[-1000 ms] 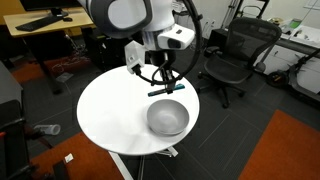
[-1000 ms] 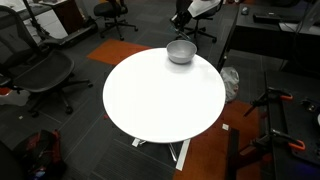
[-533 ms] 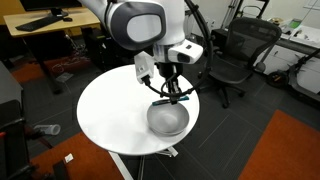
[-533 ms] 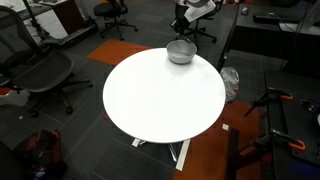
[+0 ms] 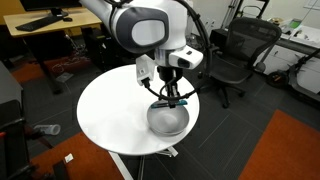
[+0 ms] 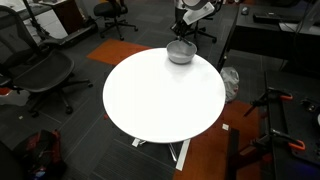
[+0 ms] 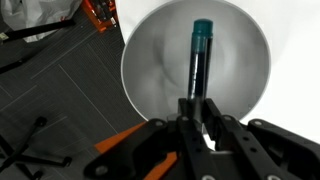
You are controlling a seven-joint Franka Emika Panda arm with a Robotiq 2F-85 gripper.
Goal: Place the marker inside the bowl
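Wrist view shows the pincer (image 7: 198,108) clamped on the marker (image 7: 200,55), which juts out over the bowl (image 7: 150,70).

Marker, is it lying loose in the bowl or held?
Held. In the wrist view the jaws grip the middle of the marker, which hangs over the inside of the bowl; whether they touch, cannot tell.
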